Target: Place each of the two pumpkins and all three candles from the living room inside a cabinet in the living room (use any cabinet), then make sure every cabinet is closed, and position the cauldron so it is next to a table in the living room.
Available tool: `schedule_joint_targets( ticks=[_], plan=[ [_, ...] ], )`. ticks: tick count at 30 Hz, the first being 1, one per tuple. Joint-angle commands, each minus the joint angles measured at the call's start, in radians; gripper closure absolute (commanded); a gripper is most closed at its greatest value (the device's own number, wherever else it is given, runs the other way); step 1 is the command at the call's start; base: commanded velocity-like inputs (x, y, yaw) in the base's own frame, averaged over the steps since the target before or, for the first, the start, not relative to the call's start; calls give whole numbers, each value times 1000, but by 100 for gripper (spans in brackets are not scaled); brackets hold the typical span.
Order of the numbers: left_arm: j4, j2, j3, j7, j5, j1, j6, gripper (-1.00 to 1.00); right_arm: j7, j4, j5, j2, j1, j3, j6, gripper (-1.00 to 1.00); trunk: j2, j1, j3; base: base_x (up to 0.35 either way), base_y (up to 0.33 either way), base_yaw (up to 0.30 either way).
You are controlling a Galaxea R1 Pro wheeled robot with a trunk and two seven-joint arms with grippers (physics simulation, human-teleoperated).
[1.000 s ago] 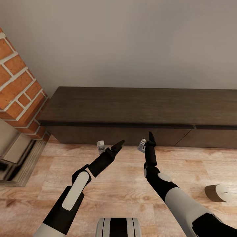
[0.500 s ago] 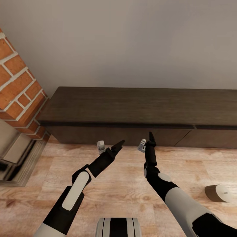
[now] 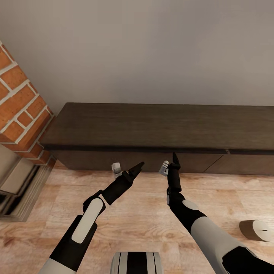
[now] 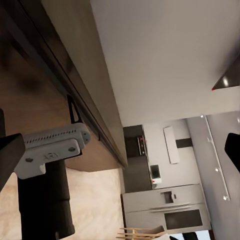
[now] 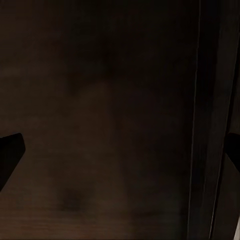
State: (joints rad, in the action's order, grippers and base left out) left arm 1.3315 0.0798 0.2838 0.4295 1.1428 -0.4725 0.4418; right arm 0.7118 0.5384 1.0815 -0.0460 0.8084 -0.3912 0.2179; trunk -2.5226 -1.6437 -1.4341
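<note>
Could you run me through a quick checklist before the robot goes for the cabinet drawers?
1. Cabinet in front of the robot: ok, its long dark front faces both arms.
2. Drawers closed: ok, the fronts sit flush; none pulled out.
3. Left gripper empty: ok, open with nothing between its fingers.
4. Right gripper empty: ok, open and pointing at the drawer front.
5. Candle located: ok, lying on its side on the wooden floor beside the right arm, not yet stored.
6. Handle to grip: not ok, the fronts are flat, with only a thin gap under the top.
</note>
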Motion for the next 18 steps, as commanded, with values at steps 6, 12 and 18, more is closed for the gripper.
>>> schedule_joint_targets(
  ticks=[6,12,18],
  plan=[
    [0,0,0,0,0,0,0,-100,0,0,0,0,0,0,0,-100,0,0,0,36,0,0],
    [0,0,0,0,0,0,0,-100,-1,0,-1,-1,0,0,0,-100,0,0,0,76,0,0],
    [0,1,0,0,0,0,0,-100,-2,0,-2,-1,0,0,0,-100,0,0,0,4,0,0]
  ],
)
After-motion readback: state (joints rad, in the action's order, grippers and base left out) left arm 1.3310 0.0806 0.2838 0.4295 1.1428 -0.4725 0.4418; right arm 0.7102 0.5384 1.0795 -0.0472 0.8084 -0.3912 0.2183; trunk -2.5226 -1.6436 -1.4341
